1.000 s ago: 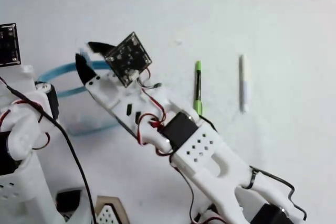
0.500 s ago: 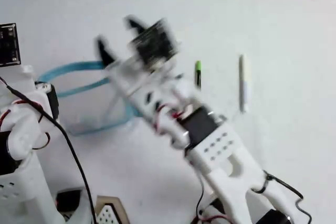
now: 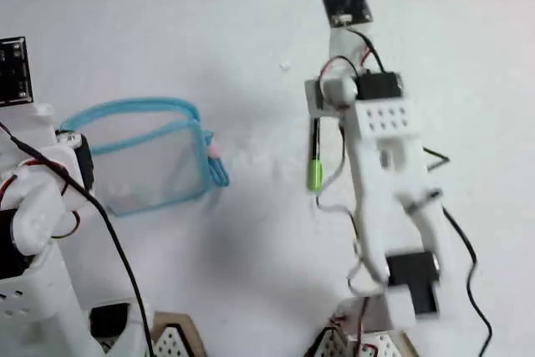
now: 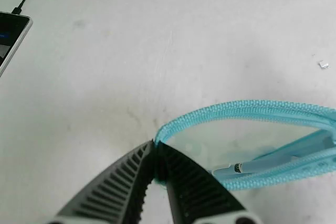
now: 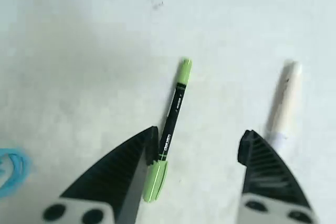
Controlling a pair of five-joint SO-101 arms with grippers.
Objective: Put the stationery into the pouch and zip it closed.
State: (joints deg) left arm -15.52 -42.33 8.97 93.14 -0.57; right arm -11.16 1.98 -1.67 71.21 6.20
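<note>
So the right gripper (image 5: 199, 132) has been swung off the pouch (image 3: 142, 156) within the last second and is now parked over the two pens left on the table (image 3: 251, 273). It's spread wide, nothing held. The green pen (image 5: 170, 124) is seen just inside one finger, nearly touching it. The white pen (image 5: 286, 98) is just ahead of the other finger. The pouch is left well off to the gripper's side, mouth open, with a pen-like item (image 4: 239, 168) already seen inside. Its zipper end (image 4: 157, 139) is pinched by the left gripper (image 4: 156, 153), clamped tight. Looks like the green pen is probably being lined up next, and zipping isn't started.
</note>
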